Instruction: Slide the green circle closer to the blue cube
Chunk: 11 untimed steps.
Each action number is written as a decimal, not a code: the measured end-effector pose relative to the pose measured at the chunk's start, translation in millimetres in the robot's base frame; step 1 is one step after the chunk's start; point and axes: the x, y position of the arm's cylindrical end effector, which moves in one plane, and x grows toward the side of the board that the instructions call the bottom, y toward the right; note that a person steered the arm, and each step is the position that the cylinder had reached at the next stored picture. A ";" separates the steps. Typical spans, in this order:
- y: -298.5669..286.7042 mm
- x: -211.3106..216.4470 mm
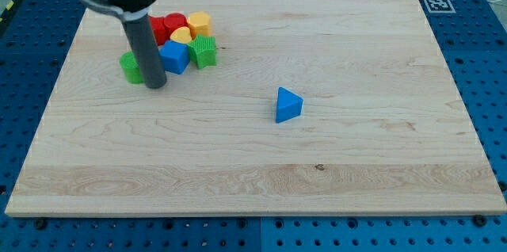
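The green circle [130, 67] lies at the view's upper left, partly hidden behind my rod. The blue cube [175, 57] sits just to its right. My tip [156, 86] rests on the board between the two, at their lower edge, touching or almost touching the green circle's right side. A cluster sits above the cube: a green star [204, 50], a yellow heart [181, 36], a yellow hexagon-like block [199, 23] and red blocks [165, 26].
A blue triangle [288, 105] lies alone near the middle of the wooden board [317, 165]. A marker tag [436, 3] sits at the board's top right corner. Blue perforated table surrounds the board.
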 end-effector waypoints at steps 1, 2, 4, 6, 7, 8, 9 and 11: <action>-0.8 26.2; -8.6 34.1; -36.1 12.0; -56.5 -10.9; -56.7 -24.6; -51.5 -37.2; -46.1 -46.3; -45.2 -54.7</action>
